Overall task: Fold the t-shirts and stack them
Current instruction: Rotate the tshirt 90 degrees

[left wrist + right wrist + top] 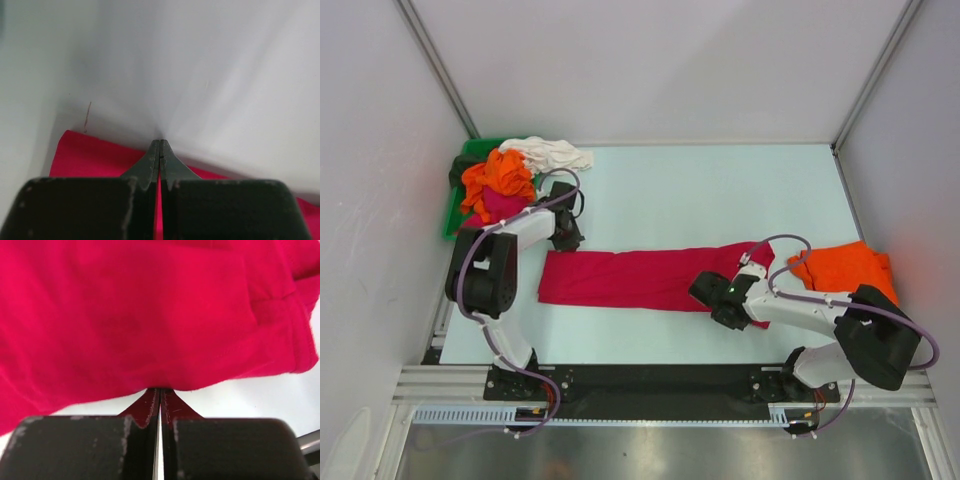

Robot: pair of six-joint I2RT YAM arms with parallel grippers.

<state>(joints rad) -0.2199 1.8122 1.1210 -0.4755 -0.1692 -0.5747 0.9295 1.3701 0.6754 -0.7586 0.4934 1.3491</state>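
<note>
A large crimson t-shirt (pixel 630 278) lies folded lengthwise into a long strip across the near middle of the table. My left gripper (pixel 570 240) is shut at the strip's far left corner. In the left wrist view its tips (pixel 160 145) meet just past the cloth's (pixel 85 155) edge, over bare table. My right gripper (pixel 703 290) is shut at the strip's near edge towards the right end. Its tips (pixel 160 390) touch the hem of the crimson cloth (pixel 150 315), and I see no cloth between them. A folded orange t-shirt (pixel 845 268) lies at the right.
A green bin (pixel 472 150) at the back left holds a heap of shirts: orange (pixel 500 180), magenta (pixel 502 205) and a dark one (pixel 460 170). A white shirt (pixel 550 153) spills over its rim onto the table. White walls enclose the table on three sides.
</note>
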